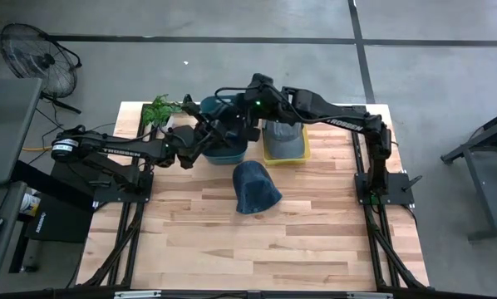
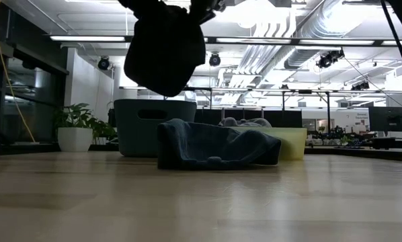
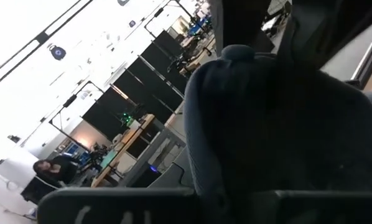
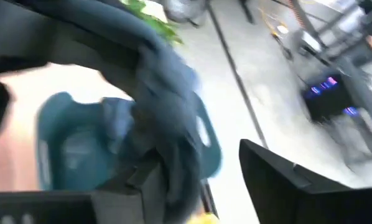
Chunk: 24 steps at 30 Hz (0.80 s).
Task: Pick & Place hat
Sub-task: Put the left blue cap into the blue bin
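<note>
A dark hat (image 2: 165,50) hangs in the air over the teal bin (image 1: 225,137), toward twelve o'clock on the worktop (image 1: 257,241) — a handover between arms, by my reading. The left pincer (image 1: 205,133) is clamped on the hat; the right pincer (image 1: 247,112) stands parted just beside it, fabric loose between its fingers. Next, I judge, the right arm must draw clear without snagging cloth, then the left lowers the hat into the bin. A second hat (image 1: 255,186) lies at mid-worktop.

Back row is crowded: plant (image 1: 159,109), teal bin (image 1: 226,148) and yellow bin (image 1: 286,148) side by side, both arms stacked over the teal one. A dark hat (image 1: 255,186) sits mid-table. Near half of the table (image 1: 257,249) is open.
</note>
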### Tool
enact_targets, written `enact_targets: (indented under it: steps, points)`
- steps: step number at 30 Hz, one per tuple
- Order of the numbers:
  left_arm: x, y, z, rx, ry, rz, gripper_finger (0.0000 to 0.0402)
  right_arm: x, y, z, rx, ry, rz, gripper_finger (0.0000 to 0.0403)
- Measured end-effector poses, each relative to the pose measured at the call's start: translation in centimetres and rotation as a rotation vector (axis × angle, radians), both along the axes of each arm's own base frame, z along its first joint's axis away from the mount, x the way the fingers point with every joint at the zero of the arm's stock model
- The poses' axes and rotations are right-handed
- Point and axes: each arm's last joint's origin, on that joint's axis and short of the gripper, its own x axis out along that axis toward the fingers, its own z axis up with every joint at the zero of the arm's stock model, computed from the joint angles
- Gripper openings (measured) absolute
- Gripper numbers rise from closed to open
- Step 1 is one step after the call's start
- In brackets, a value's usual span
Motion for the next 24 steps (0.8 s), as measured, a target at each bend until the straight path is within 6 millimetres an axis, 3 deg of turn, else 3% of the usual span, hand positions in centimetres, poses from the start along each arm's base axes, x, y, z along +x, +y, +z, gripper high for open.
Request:
enact_targets:
  steps: [4, 14, 24]
  points:
    - [-0.1, 1.3, -0.2, -0.054, -0.070, 0.017, 0.0001, -1.4, 0.1, 0.9, 0.001, 0.005, -0.079, 0.0202]
    - [-1.9, 6.5, -0.6, -0.170, -0.137, 0.015, 0.0000, -4.3, 1.2, 2.4, 0.049, 0.025, -0.145, 0.0204]
    - [-3.5, 10.7, -0.8, -0.329, -0.254, -0.172, 0.0000, -4.7, 2.0, 2.2, 0.070, 0.057, -0.172, 0.0204]
